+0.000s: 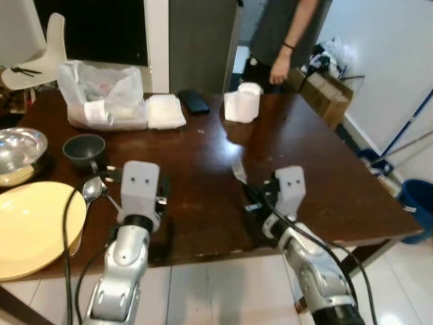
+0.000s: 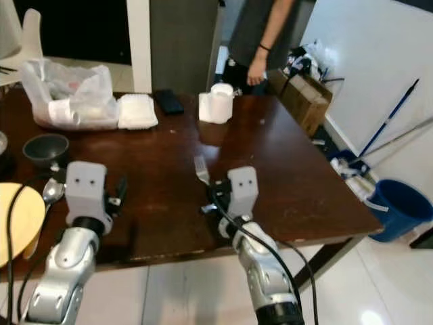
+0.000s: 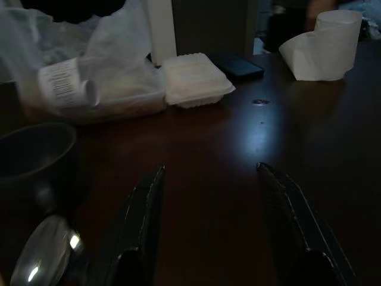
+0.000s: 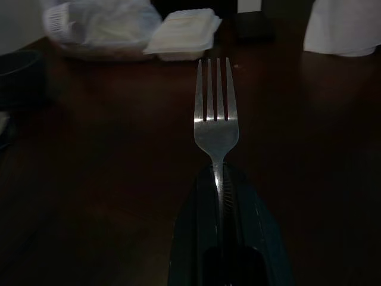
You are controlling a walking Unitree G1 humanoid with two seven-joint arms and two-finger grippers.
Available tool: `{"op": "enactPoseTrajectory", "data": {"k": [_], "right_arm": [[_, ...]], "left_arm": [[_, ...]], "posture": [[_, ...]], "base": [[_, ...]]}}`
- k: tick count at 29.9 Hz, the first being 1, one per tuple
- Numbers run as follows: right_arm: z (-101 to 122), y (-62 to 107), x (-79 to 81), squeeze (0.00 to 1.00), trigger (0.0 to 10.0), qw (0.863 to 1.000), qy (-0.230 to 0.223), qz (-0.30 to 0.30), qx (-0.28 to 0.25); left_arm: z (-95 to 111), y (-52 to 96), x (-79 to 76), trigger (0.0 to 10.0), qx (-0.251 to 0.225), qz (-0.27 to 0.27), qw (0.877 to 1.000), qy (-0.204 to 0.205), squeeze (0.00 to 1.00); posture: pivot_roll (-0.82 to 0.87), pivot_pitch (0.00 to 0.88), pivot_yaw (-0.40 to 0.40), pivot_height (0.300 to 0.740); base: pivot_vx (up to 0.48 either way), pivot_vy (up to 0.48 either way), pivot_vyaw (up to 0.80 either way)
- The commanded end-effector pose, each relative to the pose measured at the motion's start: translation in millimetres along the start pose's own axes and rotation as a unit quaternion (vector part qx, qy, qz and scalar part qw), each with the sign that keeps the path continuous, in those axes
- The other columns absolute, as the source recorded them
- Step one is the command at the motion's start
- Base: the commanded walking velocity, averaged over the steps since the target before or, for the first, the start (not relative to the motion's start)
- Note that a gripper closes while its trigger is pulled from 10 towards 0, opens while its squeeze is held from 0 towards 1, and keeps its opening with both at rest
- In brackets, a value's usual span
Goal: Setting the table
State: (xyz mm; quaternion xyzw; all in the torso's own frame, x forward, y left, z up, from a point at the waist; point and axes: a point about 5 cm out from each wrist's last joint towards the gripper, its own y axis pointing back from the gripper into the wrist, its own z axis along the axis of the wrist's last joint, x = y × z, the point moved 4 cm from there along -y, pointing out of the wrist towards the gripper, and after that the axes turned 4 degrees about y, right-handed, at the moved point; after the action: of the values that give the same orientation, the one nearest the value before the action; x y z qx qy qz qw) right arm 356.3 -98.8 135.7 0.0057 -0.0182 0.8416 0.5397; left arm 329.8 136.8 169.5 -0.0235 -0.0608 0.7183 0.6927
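A fork (image 4: 216, 122) is being gripped by its handle in the right claw (image 1: 254, 196), tines pointing forward above the dark surface (image 1: 203, 156). The left claw (image 3: 208, 226) is being held wide beside a spoon (image 1: 93, 189).

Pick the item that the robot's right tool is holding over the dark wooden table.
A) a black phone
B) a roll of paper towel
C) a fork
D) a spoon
C. The right tool is shut on the handle of a fork, whose tines point away from it, while the spoon lies on the table near the left tool.
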Motion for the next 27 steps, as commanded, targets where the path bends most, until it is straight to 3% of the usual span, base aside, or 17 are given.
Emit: {"op": "enactPoseTrajectory", "data": {"k": [1,7,12,16,27], "right_arm": [[-4.7,4.2,-10.6,0.0,10.0,1.0,0.003,-0.014,0.012],[-7.5,6.3,-22.2,0.0,10.0,0.999,0.003,-0.041,0.015],[-14.8,5.4,-27.4,0.0,10.0,0.998,-0.004,-0.052,0.027],[-29.1,6.1,-32.5,0.0,10.0,0.997,-0.009,-0.064,0.053],[-38.7,-0.7,-44.5,0.0,10.0,0.995,-0.007,-0.081,0.065]], "left_arm": [[-2.5,2.9,-8.6,10.0,0.002,-0.017,1.0,-0.01,0.0],[-2.5,6.1,-8.8,10.0,0.004,-0.041,0.999,-0.013,0.0],[3.6,2.4,1.4,10.0,-0.002,-0.041,0.999,-0.02,0.0],[9.0,-0.5,11.8,10.0,0.001,-0.058,0.997,-0.049,0.0],[16.4,3.6,9.2,10.0,0.002,-0.088,0.994,-0.059,0.0]], "posture": [[0.02,0.0,-0.007,0.74],[0.01,0.0,-0.005,0.74],[0.02,0.0,0.002,0.74],[0.03,0.0,0.007,0.74],[0.07,0.0,0.015,0.74]], "base": [[0.45,0.0,0.0],[0.0,0.0,0.0],[0.0,0.0,0.0],[0.0,0.0,0.0],[0.0,0.0,0.0]]}}
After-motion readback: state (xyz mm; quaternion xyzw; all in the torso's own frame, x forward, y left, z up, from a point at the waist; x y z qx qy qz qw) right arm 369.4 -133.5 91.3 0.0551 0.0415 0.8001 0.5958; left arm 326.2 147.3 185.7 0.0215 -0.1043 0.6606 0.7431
